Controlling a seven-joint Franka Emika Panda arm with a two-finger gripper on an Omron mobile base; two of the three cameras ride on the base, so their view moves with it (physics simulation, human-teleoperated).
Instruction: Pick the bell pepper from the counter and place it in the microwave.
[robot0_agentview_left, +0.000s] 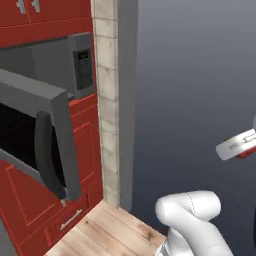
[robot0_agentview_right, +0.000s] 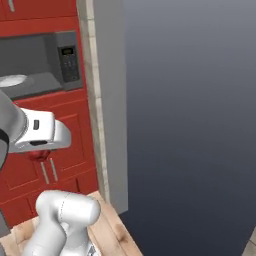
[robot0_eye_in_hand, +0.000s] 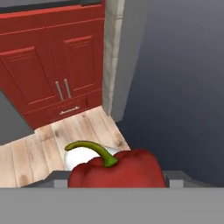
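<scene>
The red cabinets filled the wall beside a pale stone-block pillar, and their doors ran down to a light wooden floor. Set among them at upper height was the microwave, a dark grey box with a black keypad panel and a green display. Its wide grey door stood swung out toward the robot, most likely so that the cavity could take the load; the right base view showed the edge of a white plate resting on the microwave's floor, a likely landing place.

The white arm rose in front of this wall with its hand held level, below the microwave's opening and off to the pillar side of it. From that height and offset, the carry looked well under way but the placing not yet begun: the hand seemed to need lifting and moving in past the open door.

The gripper was clamped on the bell pepper, which sat right at the camera in the hand view, glossy red with its curved green stem pointing away, and grey finger tips showed at either side of it. In the right base view a sliver of the pepper's red hung under the hand. So the pepper was off the counter, aloft in the grip, outside the microwave.
</scene>
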